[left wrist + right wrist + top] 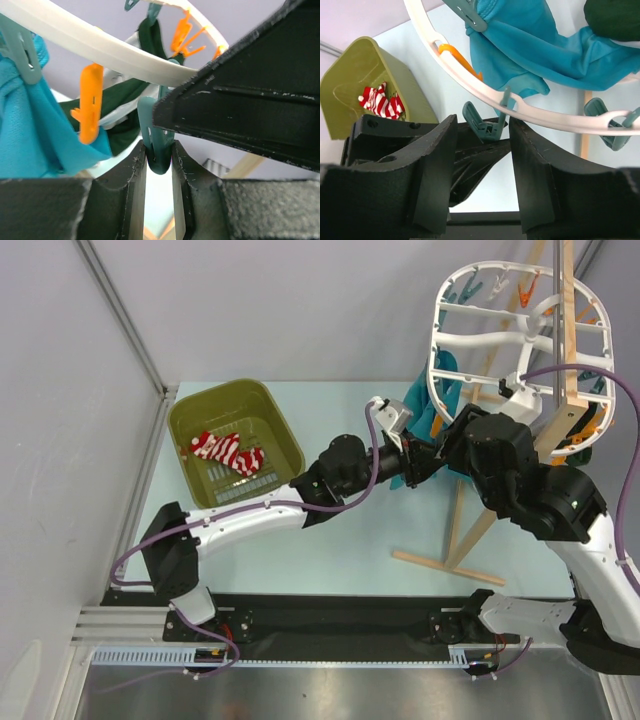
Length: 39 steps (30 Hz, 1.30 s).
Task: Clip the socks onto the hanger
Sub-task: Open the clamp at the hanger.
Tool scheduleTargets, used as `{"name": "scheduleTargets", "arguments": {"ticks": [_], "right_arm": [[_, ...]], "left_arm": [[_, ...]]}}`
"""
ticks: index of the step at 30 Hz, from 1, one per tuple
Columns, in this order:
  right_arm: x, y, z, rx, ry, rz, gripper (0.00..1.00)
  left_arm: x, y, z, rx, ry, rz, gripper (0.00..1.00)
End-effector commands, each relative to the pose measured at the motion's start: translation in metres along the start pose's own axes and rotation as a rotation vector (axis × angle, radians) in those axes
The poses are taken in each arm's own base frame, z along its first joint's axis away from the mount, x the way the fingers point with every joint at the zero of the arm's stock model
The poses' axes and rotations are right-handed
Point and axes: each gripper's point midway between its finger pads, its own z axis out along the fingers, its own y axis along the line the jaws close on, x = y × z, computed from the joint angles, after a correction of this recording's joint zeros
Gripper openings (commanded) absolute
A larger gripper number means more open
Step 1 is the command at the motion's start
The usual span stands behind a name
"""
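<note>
The red-and-white striped socks [228,452] lie in the olive-green basket [280,425], also seen from the right wrist as socks [382,100] in the basket [350,90]. The white hanger [470,340] hangs tilted at the upper right. My left gripper [159,150] is shut on a teal clip [161,142] under the hanger rim [100,45]. My right gripper [482,122] stands open around that same teal clip [487,127], touching nothing. In the top view, the left gripper [410,465] and right gripper [440,452] meet tip to tip below the hanger. Neither holds a sock.
Teal cloths [520,45] and a dark green cloth [125,100] hang clipped to the hanger. Orange clips [90,107] dangle from its rim. A wooden stand [570,330] carries the hanger, its foot [445,565] lying on the table.
</note>
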Motion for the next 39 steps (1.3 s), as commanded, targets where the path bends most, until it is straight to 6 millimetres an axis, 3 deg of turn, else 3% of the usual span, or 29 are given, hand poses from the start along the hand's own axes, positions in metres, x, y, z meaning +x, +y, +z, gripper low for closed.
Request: {"name": "scheduleTargets", "arguments": {"ticks": [1, 15, 21, 22, 24, 25, 26, 27, 31, 33, 34, 35, 36, 37, 38, 39], "right_arm": [[-0.010, 0.002, 0.000, 0.012, -0.028, 0.029, 0.51], [-0.006, 0.001, 0.015, 0.069, -0.059, 0.024, 0.47], [-0.007, 0.003, 0.018, 0.070, -0.071, 0.014, 0.41], [-0.007, 0.003, 0.019, 0.072, -0.071, 0.012, 0.35], [-0.007, 0.003, 0.019, 0.071, -0.070, 0.006, 0.22], [-0.006, 0.002, 0.019, 0.072, -0.071, 0.006, 0.05], [-0.006, 0.002, 0.019, 0.070, -0.073, 0.006, 0.00], [-0.005, 0.002, 0.019, 0.067, -0.072, 0.004, 0.00], [-0.001, 0.001, 0.018, 0.048, -0.061, -0.010, 0.00], [-0.001, -0.001, 0.015, 0.035, -0.062, -0.010, 0.00], [-0.002, -0.001, 0.014, 0.023, -0.068, -0.016, 0.00], [-0.002, 0.000, 0.012, 0.007, -0.066, -0.017, 0.00], [-0.002, -0.002, 0.009, -0.002, -0.070, -0.018, 0.00], [-0.002, -0.003, 0.008, -0.008, -0.067, -0.024, 0.00], [-0.001, -0.002, 0.007, -0.016, -0.059, -0.041, 0.00], [-0.002, -0.002, 0.005, -0.025, -0.058, -0.047, 0.00]], "left_arm": [[-0.028, -0.004, -0.004, -0.056, -0.048, 0.091, 0.00], [-0.032, -0.007, -0.009, -0.099, -0.070, 0.138, 0.00], [-0.032, -0.008, -0.008, -0.100, -0.067, 0.145, 0.00], [-0.032, -0.009, -0.008, -0.097, -0.066, 0.146, 0.00], [-0.031, -0.009, -0.009, -0.096, -0.061, 0.146, 0.13], [-0.033, -0.011, -0.013, -0.095, -0.063, 0.144, 0.28], [-0.035, -0.011, -0.016, -0.093, -0.069, 0.140, 0.57], [-0.037, -0.012, -0.019, -0.092, -0.077, 0.140, 0.61], [-0.045, -0.011, -0.047, -0.125, -0.045, 0.156, 0.70], [-0.071, -0.010, -0.072, -0.145, -0.080, 0.136, 0.68], [-0.061, 0.001, -0.084, -0.181, -0.028, 0.112, 0.67], [-0.067, 0.018, -0.095, -0.210, -0.020, 0.087, 0.61], [-0.081, 0.017, -0.113, -0.215, -0.035, 0.020, 0.58], [-0.069, 0.031, -0.127, -0.265, 0.031, -0.019, 0.55], [-0.074, 0.052, -0.143, -0.337, 0.040, -0.057, 0.52], [-0.083, 0.057, -0.159, -0.376, 0.031, -0.063, 0.52]]}}
